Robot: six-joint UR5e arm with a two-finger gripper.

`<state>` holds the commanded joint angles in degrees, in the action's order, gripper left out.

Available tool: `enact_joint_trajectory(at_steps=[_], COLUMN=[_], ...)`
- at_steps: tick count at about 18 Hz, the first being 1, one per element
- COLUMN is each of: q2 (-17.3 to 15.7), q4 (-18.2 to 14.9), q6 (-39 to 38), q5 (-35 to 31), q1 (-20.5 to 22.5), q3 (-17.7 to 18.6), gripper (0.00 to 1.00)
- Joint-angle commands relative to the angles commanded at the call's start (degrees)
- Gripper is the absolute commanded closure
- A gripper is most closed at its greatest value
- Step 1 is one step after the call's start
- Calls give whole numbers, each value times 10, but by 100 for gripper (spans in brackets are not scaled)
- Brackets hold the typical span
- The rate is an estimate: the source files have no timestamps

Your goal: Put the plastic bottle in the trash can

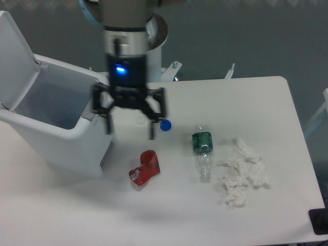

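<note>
Now the end effector (pixel 130 129) hangs wide beside the trash can (pixel 61 136); plastic bottle (pixel 203 150) well apart.

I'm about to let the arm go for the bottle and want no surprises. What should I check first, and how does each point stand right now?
1. Gripper open and empty: ok; fingers spread, nothing between them.
2. Plastic bottle reachable: ok; it lies flat on the table, uncovered.
3. Gripper over the bottle: not ok; it sits to the bottle's left, near the blue cap.
4. Trash can lid open: ok; flipped up.
5. Clutter near the bottle: not ok; crumpled tissue lies close beside it.
6. Red crushed can clear of the bottle: ok.
</note>
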<state>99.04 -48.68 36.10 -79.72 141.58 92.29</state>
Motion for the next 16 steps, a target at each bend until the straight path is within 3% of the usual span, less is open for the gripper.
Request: enact_joint_trajectory(at_steps=[3,6,14,16], q2=[27,47,133,136], q4=[-39,-83,-82,-86], q6=[118,200,306,312], q5=[-2,-65,-97,-97], q1=[41,46,84,85], q3=[-8,1,-7,-15], gripper=[0,0,0,0])
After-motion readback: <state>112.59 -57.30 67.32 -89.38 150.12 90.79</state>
